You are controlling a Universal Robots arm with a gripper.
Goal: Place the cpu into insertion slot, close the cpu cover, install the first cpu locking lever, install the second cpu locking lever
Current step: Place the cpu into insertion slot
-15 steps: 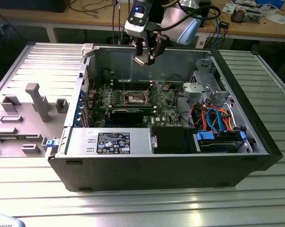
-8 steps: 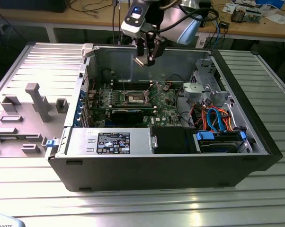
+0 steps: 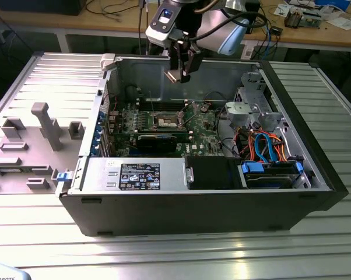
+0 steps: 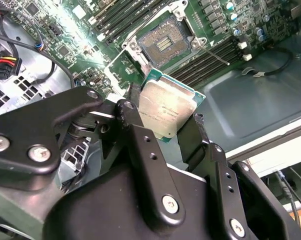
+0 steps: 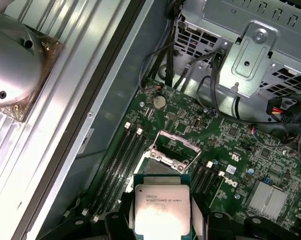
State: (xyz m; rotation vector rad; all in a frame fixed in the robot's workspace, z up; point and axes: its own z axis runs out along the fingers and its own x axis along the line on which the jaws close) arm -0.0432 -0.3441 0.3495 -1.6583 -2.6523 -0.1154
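Claw (image 4: 163, 119) clamps the cpu (image 4: 166, 107) by two opposite edges, silver top showing, held up above the insertion slot (image 4: 163, 42) and apart from it. Slot is uncovered on the green motherboard (image 3: 206, 132), inside the open computer case (image 3: 193, 210) on the bench (image 3: 164, 256).

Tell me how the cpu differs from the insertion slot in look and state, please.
The cpu has a solid, dull silver top; the slot shows a dark centre inside a pale metal rim. The cpu is clamped in the pincer, held above the board; the slot sits fixed in the green motherboard, with nothing in it. Both are square and look close in size.
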